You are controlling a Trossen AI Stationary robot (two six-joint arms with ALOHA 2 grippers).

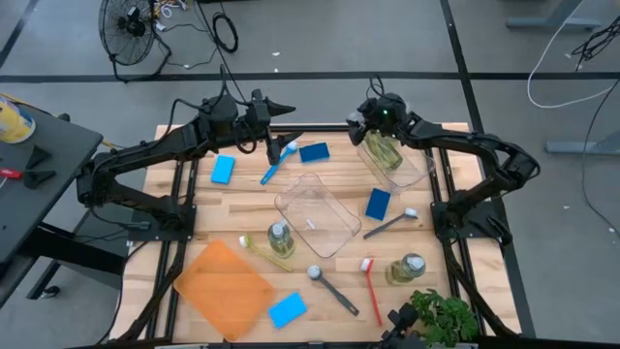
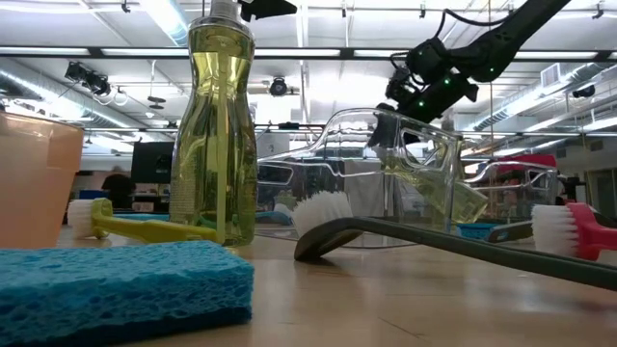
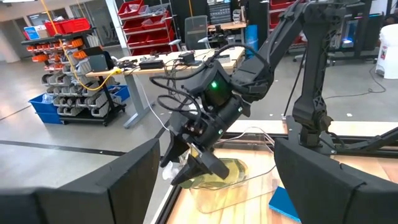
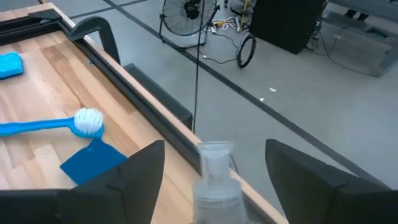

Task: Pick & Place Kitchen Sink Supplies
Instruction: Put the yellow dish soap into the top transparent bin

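Directly below the right end effector [image 1: 373,126], whose fingers stand spread with nothing gripped, a soap bottle [image 1: 385,150] lies in the far clear tub [image 1: 415,171], cap toward the fingers. Left end effector [image 1: 271,145] waits open, farther off.

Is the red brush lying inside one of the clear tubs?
No, the red brush lies on the bare wood near the table's front edge, apart from both clear tubs.

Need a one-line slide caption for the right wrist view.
Right claw open around a soap bottle's pale cap, with the blue brush and a blue sponge on the table beyond.
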